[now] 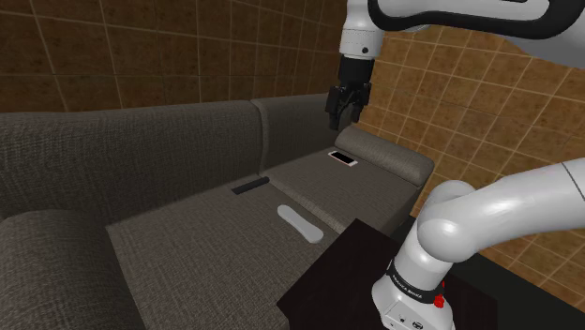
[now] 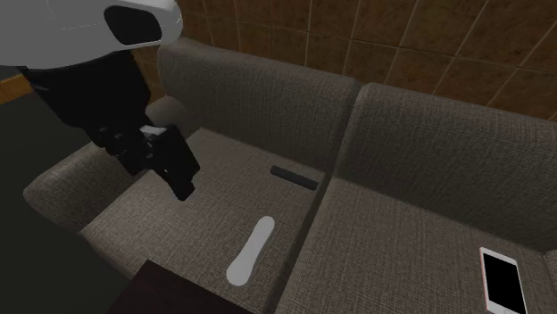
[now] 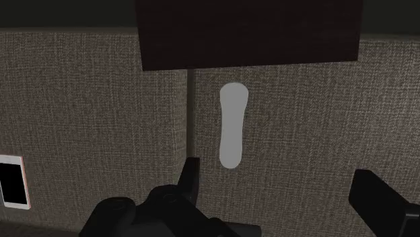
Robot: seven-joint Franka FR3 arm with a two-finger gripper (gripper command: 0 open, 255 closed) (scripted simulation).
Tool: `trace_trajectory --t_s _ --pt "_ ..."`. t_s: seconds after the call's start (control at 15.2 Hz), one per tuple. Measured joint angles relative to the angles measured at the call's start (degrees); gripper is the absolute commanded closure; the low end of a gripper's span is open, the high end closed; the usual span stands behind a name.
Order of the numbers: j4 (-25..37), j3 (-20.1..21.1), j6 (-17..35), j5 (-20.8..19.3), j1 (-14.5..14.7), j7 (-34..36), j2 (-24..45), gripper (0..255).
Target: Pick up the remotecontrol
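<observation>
Cushions of a grey-brown sofa (image 1: 178, 272) filled most of the shoulder view, and the remote control (image 1: 300, 223), a pale, slim, rounded bar, lay flat on the seat just below the frame's middle, close to the seam between two cushions and near the dark stand (image 1: 349, 272) at lower right. Up and to the left of it a dark flat bar (image 1: 250, 186) rested by the backrest, and a phone (image 1: 344, 157) with a black screen lay farther up and right. The end effector (image 1: 341, 116) hung in the air in the upper middle, well apart from the remote control. From the wrist view its fingers (image 3: 190, 180) stood spread, gripping nothing, with the remote control beyond them, nearer one finger than the other.
</observation>
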Motion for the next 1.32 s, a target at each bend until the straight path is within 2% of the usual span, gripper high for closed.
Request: trace_trajectory --t_s 0.13,0.26,0.66,1.06,1.32 --pt "-0.55 -0.43 0.84 -0.34 0.15 -0.99 0.23 0" --pt "-2.06 -2.32 3.62 -1.75 0.50 -4.89 1.17 0" --pt "-6.17 -7.99 14.87 -5.55 2.04 -17.86 6.98 0" --pt "-6.77 -13.80 26.75 -7.95 3.63 -31.32 16.68 0" --pt "-5.74 -16.99 34.51 -7.90 5.07 -40.18 24.45 0"
